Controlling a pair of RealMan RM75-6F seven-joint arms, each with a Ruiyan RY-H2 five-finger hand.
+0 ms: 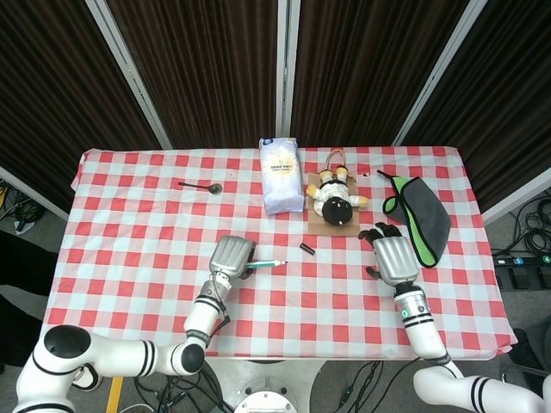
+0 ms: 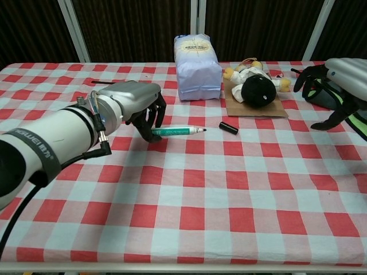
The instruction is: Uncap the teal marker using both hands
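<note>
Now the left robot hand (image 2: pixel 135 106) grips the uncapped teal marker (image 2: pixel 178 131), tip toward 3 o'clock; the right robot hand (image 2: pixel 338 91) hangs wide, empty; the black cap (image 2: pixel 228 128) lies on the desk (image 2: pixel 229 200).

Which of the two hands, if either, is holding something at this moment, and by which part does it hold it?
The left hand holds the uncapped teal marker by its rear end, tip pointing right. The right hand holds nothing; the black cap lies on the table.
</note>
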